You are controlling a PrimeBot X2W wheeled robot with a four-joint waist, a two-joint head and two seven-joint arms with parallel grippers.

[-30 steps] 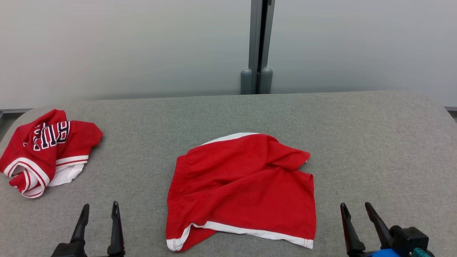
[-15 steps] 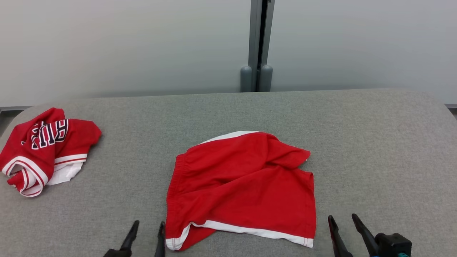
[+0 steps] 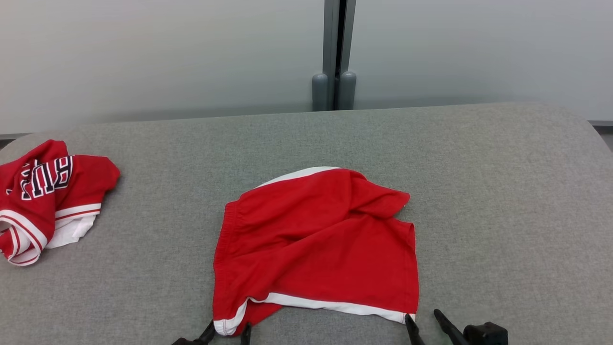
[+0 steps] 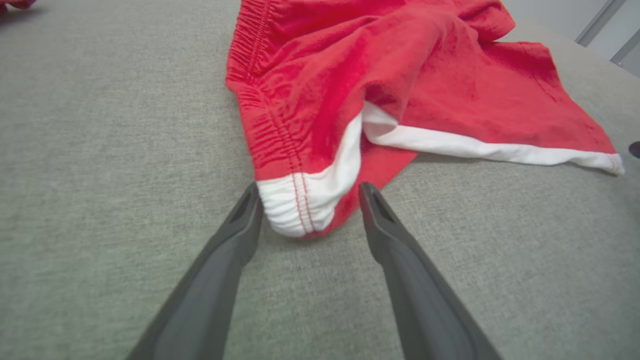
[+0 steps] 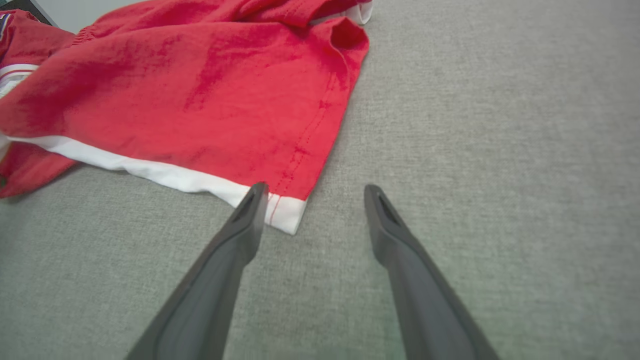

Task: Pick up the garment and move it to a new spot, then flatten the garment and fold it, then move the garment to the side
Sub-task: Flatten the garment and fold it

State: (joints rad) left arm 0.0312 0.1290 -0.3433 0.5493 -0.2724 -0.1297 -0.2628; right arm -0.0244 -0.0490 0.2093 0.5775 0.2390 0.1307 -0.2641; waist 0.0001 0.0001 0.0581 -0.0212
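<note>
- At the near edge of the red garment [image 3: 316,244], the left gripper [image 4: 310,190] stood wide open. Its fingers straddled the white-banded corner [image 4: 295,210] at the garment's 7 o'clock, with the cloth sitting well inside the gap.
- The right gripper [image 5: 316,187] gaped just as wide at the garment's 5 o'clock. Only its left finger overlapped the white hem corner [image 5: 282,212], and the rest of the gap lay over bare cloth-covered table [image 3: 503,191].
- The right gripper probably needed a nudge toward 9 o'clock in its own wrist view before closing, so that the corner sat between the fingers.
- The left corner looked doubled, with a red fold tucked under the white band. A low, deep pinch seemed wise, so as to catch every layer.
- The garment lay rumpled mid-table, bunched toward its 1 o'clock, with its white hem [image 3: 330,306] along the near side. An even lift by both corners would likely let it hang open.
- A second red jersey [image 3: 43,196] with lettering lay at the table's 9 o'clock, well apart, so a new spot away from it seemed best.
</note>
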